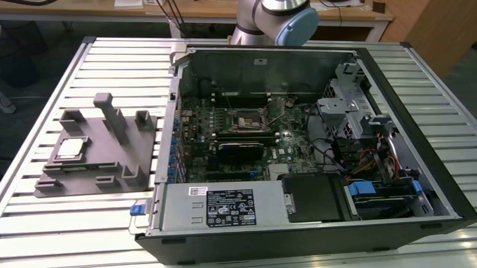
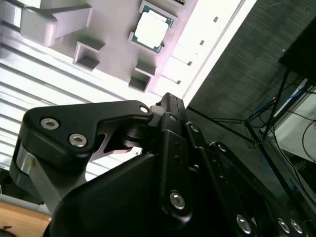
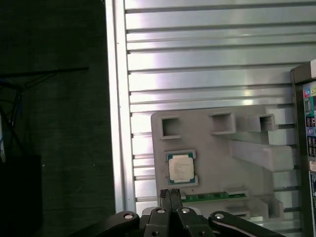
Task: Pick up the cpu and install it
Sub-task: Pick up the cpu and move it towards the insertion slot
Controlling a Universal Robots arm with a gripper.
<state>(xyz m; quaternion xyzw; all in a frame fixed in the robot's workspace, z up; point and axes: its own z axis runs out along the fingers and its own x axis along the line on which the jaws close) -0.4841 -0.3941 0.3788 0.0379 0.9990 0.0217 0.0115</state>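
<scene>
I saw cpu [image 3: 180, 169] flat in fixture [image 3: 217, 153] pocket, straight ahead of gripper [image 3: 171, 194], clear apart. Gripper pressed together, empty, hanging over counter [image 3: 197, 74].

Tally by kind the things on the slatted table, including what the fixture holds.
cpu: 1
grey fixture block: 1
green circuit strip: 1
open computer case: 1
Total: 4

An open computer case [image 1: 261, 67] lies on the slatted metal counter [image 1: 67, 223], with a grey plastic block [image 1: 111, 156] just beside it on the exterior view's left.
</scene>
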